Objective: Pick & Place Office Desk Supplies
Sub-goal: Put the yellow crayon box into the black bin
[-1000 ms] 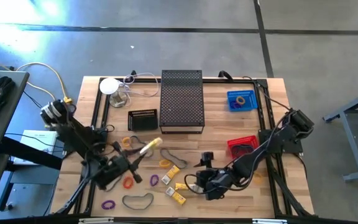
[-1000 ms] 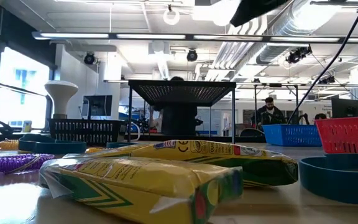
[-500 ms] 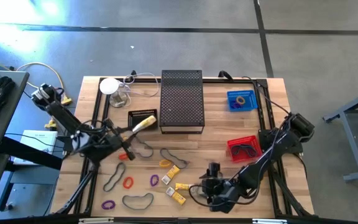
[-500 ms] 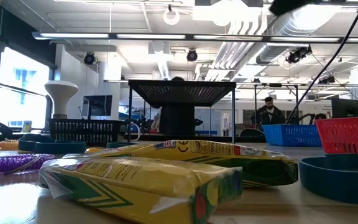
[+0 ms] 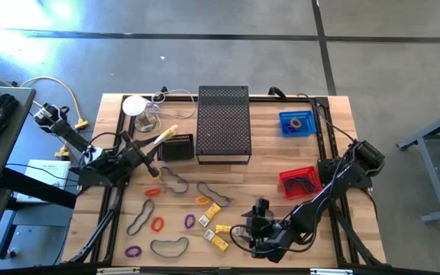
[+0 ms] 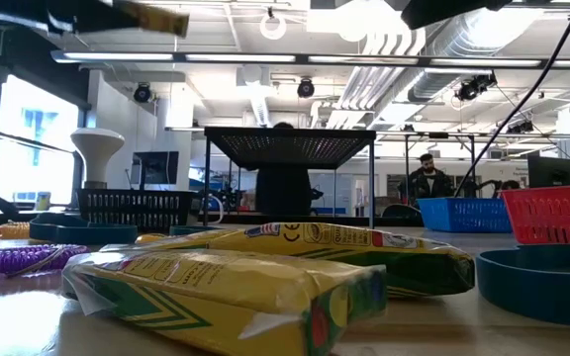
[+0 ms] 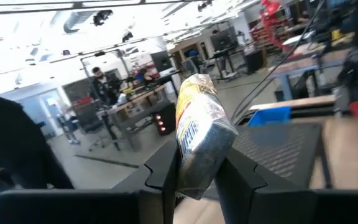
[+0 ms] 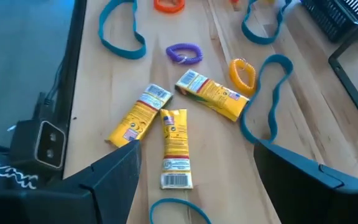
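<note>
1. The left gripper (image 5: 153, 145) was clamped on a yellow packet (image 5: 165, 135), held raised just beside the small black basket (image 5: 177, 147), on the side away from the tall mesh box (image 5: 223, 122). A second earlier it had been lower on the table, near the loops, carrying the same packet.
2. In the left wrist view the packet (image 7: 199, 134) stood pinched between both fingers (image 7: 166, 168), its lower end visible between them.
3. The right gripper (image 5: 260, 229) stood with jaws wide and empty, well in front of the mesh box and beside three yellow packets (image 5: 215, 233). It had shifted slightly toward the table's front edge since the earlier frame.
4. The right wrist view showed those packets (image 8: 178, 149) lying loose on the wood, with a purple loop (image 8: 184, 52) and a yellow loop (image 8: 241, 74) near them.
5. A red basket (image 5: 298, 181) and a blue basket (image 5: 296, 123) sat to the right of the mesh box; the red one held something dark, the blue one small loops.
6. In the low view, two packets (image 6: 265, 272) filled the foreground and blocked most of the table; the held packet (image 6: 151, 15) was cut off at the top edge.
7. The right arm's links covered the table surface beneath them.
</note>
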`<state>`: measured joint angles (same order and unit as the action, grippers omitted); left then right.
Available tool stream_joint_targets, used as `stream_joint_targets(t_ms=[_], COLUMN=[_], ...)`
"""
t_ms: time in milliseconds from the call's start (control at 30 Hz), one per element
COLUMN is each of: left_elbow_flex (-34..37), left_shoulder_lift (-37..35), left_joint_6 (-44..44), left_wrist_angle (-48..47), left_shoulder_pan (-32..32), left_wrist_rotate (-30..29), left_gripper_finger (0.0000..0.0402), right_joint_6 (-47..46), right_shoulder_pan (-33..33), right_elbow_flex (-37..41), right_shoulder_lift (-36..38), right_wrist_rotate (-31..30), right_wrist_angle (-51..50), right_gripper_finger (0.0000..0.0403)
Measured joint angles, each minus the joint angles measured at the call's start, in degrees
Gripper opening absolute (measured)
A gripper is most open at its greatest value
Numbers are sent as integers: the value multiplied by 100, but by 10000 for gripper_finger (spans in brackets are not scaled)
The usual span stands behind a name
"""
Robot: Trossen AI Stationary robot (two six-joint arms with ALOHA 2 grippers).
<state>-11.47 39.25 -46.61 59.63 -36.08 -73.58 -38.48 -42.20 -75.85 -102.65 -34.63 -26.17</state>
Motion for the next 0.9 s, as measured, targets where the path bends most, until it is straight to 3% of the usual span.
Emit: stream_joint_targets(t_ms=[133, 333, 467, 700, 900], left_elbow_flex=[407, 762, 872, 880, 881], left_shoulder_lift=[-195, -265, -169, -169, -164], left_joint_6=[493, 1060, 1622, 2970, 4097], left_wrist_angle=[-34, -566, -1030, -2455, -3768], left_shoulder_pan=[368, 906, 1348, 1757, 1841], left_wrist_rotate=[200, 1234, 1408, 2195, 2292], left_gripper_finger=[81, 81, 81, 81, 81], right_joint_6=[-121, -237, -247, -508, -636], right_shoulder_pan=[-15, -19, -19, 1, 140], right_elbow_flex=[0, 0, 0, 4, 0], right_shoulder_lift=[0, 0, -40, -184, -184], right_wrist_rotate=[4, 0, -36, -151, -150], right_wrist_angle=[-11, -11, 80, 191, 530], right_gripper_finger=[300, 300, 300, 300, 300])
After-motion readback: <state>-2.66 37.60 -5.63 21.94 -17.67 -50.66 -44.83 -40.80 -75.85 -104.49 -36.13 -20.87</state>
